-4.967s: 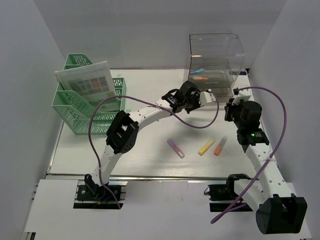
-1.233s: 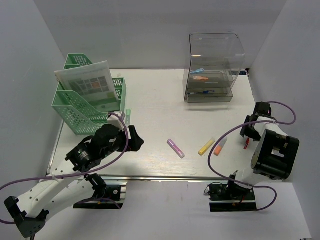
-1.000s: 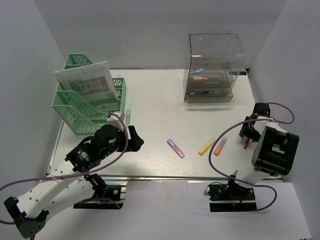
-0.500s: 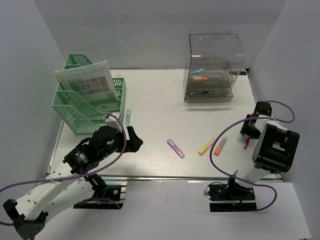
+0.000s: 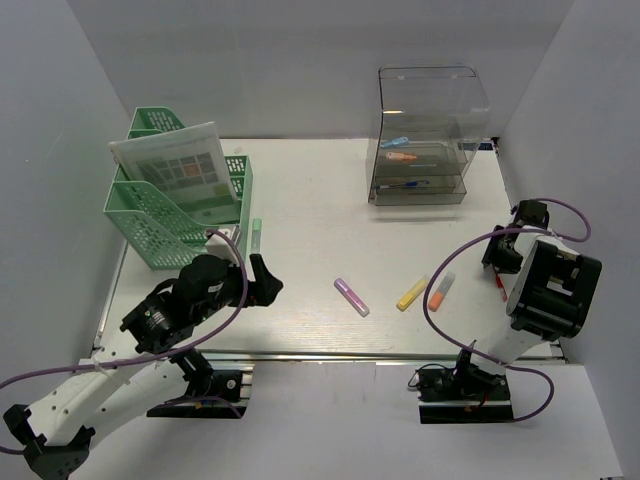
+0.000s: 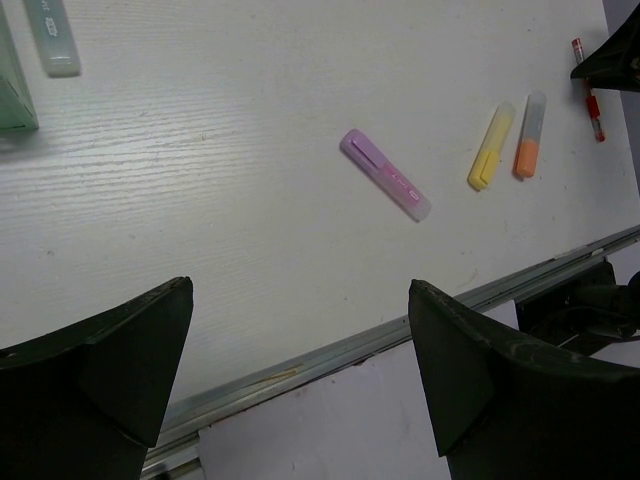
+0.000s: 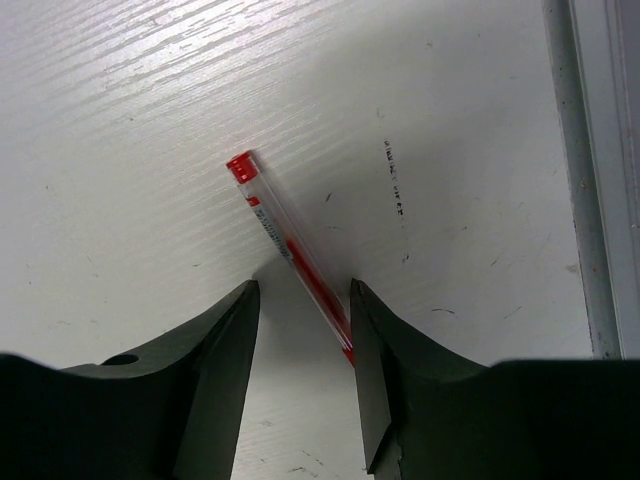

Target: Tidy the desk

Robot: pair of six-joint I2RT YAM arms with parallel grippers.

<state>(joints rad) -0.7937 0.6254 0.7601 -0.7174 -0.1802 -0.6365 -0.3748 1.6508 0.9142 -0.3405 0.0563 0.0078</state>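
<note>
The white desk (image 5: 320, 215) holds loose stationery. A red pen (image 7: 285, 240) lies flat at its right edge (image 5: 499, 285). My right gripper (image 7: 303, 290) is down over it (image 5: 497, 262), jaws partly drawn in on either side of the pen. The right finger touches the pen and a gap is left beside the left finger. My left gripper (image 6: 300, 290) hangs wide open and empty above the desk's front left part (image 5: 262, 280). A purple highlighter (image 6: 385, 187), a yellow one (image 6: 490, 146) and an orange one (image 6: 529, 135) lie mid-desk.
A green mesh file rack (image 5: 165, 215) with a booklet stands at the back left, with a pale green marker (image 5: 256, 234) beside it. A clear drawer box (image 5: 425, 135) with pens stands at the back right. A silver rail (image 6: 330, 350) runs along the front edge. Grey walls enclose the desk.
The right gripper's jaws have opened partway around the red pen and the arm has shifted slightly toward the back. The left arm has drawn back a little toward the near left, now open.
</note>
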